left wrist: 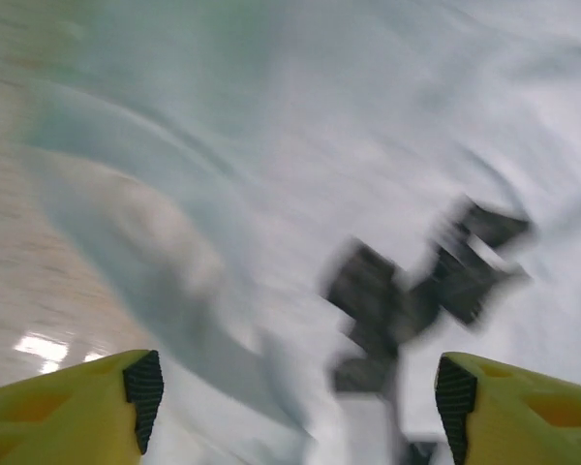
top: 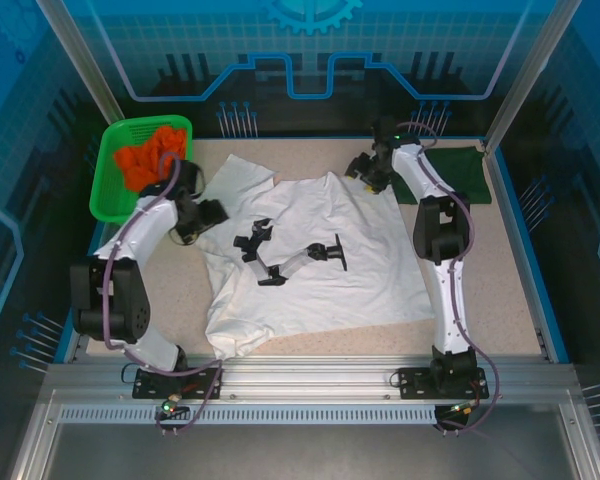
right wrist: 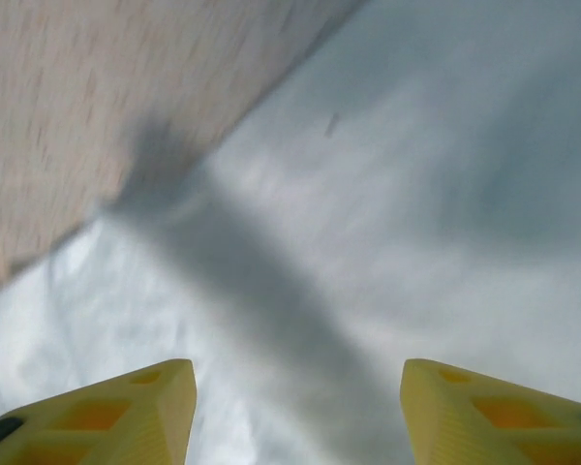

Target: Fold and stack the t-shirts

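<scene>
Tabletop [top: 495,275]: white tee [top: 365,250] just below L gripper [top: 217,212]

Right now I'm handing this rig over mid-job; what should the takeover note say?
Left gripper: open, empty, above the left part of the white t-shirt.
Right gripper: open, empty, over that shirt's far edge.
White t-shirt: spread out mid-table, a bit rumpled, not folded.
Dark green t-shirt: compact at the far right corner, apparently folded.
Left to do: fold the white one, then stack the two.
</scene>
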